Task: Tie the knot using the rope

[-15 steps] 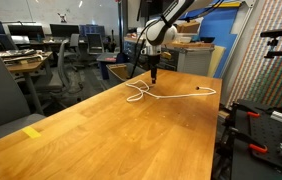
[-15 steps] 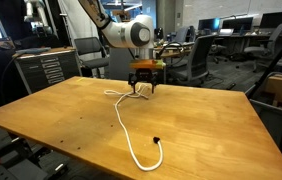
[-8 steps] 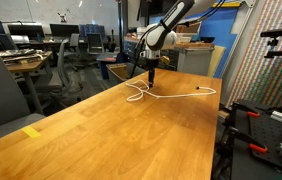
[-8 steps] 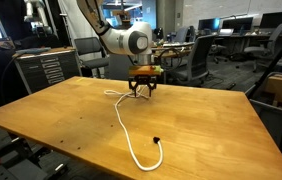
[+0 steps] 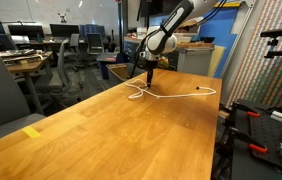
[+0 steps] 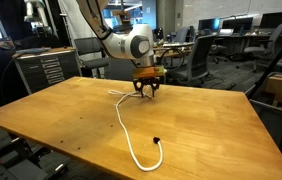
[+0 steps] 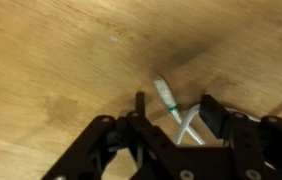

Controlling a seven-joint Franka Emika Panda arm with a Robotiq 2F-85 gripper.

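The broad, honey-coloured wooden table (image 6: 71, 125) is carrying everything. Over the table's far end the white Franka arm (image 6: 129, 43) is leaning lower than a second ago, bringing its black two-finger gripper (image 6: 147, 91) almost onto the table top. In the wrist view the gripper (image 7: 174, 104) is standing moderately wide, straddling the long thin white rope (image 7: 188, 125) rather than pinching it. The rope (image 6: 122, 125) is trailing toward the table's near edge, its far bend lying loose. No knot is forming yet, and a grasp beside the green-banded tip (image 7: 166, 95) seems to be coming.
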